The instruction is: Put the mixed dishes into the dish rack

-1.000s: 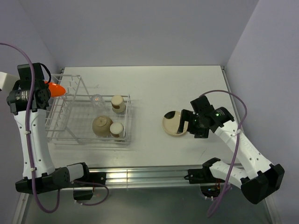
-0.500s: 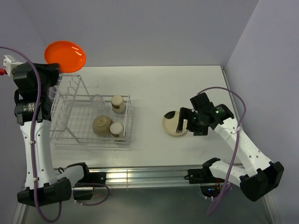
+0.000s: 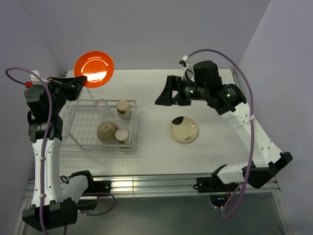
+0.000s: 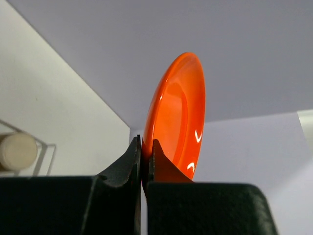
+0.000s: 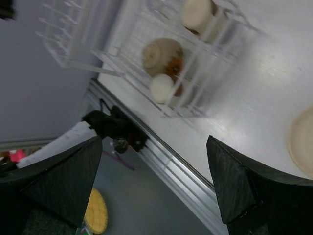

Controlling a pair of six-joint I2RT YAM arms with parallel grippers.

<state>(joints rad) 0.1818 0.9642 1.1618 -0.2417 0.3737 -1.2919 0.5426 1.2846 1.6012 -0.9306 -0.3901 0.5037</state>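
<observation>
My left gripper (image 3: 78,84) is shut on the rim of the glossy orange plate (image 3: 94,69), held high above the back of the white wire dish rack (image 3: 134,128); the plate also shows edge-on in the left wrist view (image 4: 177,112). The rack basket holds the tan bowl (image 3: 106,131), two cream-white cups (image 3: 123,108) (image 3: 122,135) and the small clear glass (image 3: 101,104). The cream shallow dish with brown marks (image 3: 184,129) lies on the table right of the rack. My right gripper (image 3: 165,96) is open and empty, raised above the table between rack and dish.
The rack's upright plate slots (image 3: 68,105) are at its left end, below the left arm. The right wrist view looks down at the rack (image 5: 146,73), the table's near edge (image 5: 161,161) and the floor.
My left gripper swung the orange plate right, to above the rack's back. My right arm lifted away from the cream dish and moved up and left; the dish stayed on the table.
</observation>
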